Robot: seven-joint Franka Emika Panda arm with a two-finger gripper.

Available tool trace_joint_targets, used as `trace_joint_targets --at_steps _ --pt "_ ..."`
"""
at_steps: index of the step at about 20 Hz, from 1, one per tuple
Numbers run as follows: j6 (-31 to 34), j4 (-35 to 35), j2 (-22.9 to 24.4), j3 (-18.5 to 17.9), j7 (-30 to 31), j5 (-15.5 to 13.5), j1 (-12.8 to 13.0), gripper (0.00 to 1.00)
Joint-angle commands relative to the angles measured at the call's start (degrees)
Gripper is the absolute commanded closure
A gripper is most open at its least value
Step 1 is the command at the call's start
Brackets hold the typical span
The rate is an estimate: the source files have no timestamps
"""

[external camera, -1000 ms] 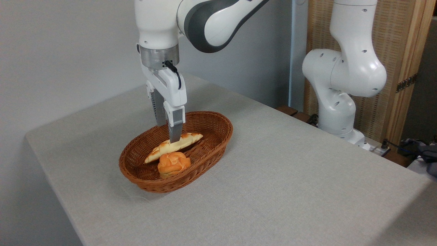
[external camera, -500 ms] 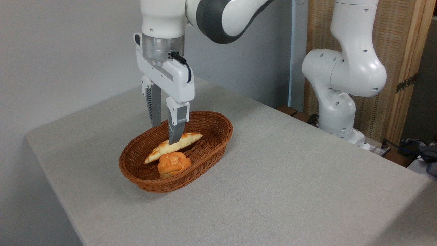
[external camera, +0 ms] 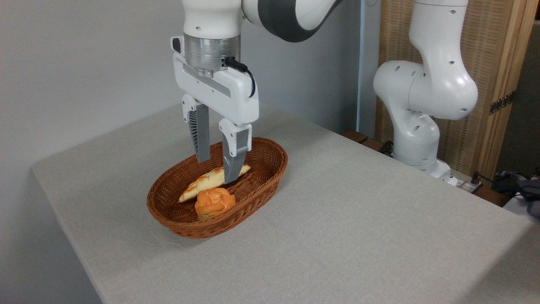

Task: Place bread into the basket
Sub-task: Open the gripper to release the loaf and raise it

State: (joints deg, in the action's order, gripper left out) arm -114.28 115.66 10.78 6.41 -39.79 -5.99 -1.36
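Long golden braided bread loaf [external camera: 209, 183] lies inside oval reddish-brown wicker basket [external camera: 270, 179] on grey bench [external camera: 358, 219], beside a small round orange bun [external camera: 214, 202]. White end effector [external camera: 217, 171] above loaf, fingers apart, gripping nothing.

Grey wall [external camera: 84, 63], wooden screen [external camera: 498, 84]

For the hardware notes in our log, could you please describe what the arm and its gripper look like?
The arm is glossy white with rounded joints, small dark holes and a dark grey band near the wrist. A silver metal ring joins it to the white, boxy gripper; a short black cable loops from the ring. Its two fingers are grey and ribbed.
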Motion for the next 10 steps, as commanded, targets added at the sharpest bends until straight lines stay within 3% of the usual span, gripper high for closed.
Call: trace_joint_targets --at_steps 1,4,10 --pt "3.6 -1.5 0.6 -1.9 -0.9 2.2 0.4 0.00" --pt "6.0 -1.9 0.7 -2.5 -1.3 3.6 0.4 0.00" --pt "6.1 -2.2 1.3 -5.0 -1.0 2.7 0.4 0.00"
